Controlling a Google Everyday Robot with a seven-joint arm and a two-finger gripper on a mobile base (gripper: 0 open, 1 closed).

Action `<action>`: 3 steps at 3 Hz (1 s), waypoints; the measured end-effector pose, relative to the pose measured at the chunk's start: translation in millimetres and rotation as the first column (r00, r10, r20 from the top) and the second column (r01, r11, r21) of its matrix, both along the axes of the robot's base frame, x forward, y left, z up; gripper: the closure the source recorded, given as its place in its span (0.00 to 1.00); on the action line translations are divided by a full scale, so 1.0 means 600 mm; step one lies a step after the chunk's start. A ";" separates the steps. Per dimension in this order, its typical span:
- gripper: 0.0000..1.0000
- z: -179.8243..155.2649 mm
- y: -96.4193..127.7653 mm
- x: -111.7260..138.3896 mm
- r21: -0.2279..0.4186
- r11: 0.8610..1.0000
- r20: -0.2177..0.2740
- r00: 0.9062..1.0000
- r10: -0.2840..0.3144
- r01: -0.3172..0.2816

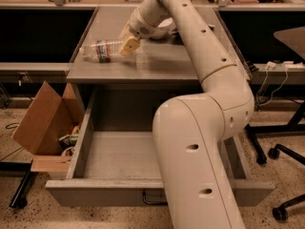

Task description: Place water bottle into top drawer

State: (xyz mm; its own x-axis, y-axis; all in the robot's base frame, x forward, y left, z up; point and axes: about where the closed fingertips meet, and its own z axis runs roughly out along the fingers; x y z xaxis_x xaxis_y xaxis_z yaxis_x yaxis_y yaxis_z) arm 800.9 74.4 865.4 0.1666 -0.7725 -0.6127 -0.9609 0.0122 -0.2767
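Note:
The water bottle [101,49] lies on its side on the grey cabinet top [162,61], white cap pointing left, label band around its middle. My gripper [127,44] hangs just above the cabinet top at the bottle's right end, close against it. I cannot tell whether it touches the bottle. The top drawer [95,192] is pulled wide open below the cabinet top. The part of its inside that shows is bare. My arm covers its right half and part of the dark handle [151,200].
An open brown cardboard box [42,123] with scraps inside stands on the floor left of the drawer. A white bowl [164,30] sits on the cabinet top behind my gripper. Office chair legs and wheels [281,151] stand at the right.

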 end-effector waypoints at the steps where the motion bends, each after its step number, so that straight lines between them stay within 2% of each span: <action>1: 0.78 -0.006 0.004 -0.014 -0.013 0.999 -0.025 0.999 0.029 -0.029; 2: 0.99 0.025 -0.026 -0.038 -0.016 0.999 -0.015 0.999 0.033 -0.033; 3: 1.00 0.098 -0.108 -0.078 0.016 0.999 0.023 0.999 -0.048 0.047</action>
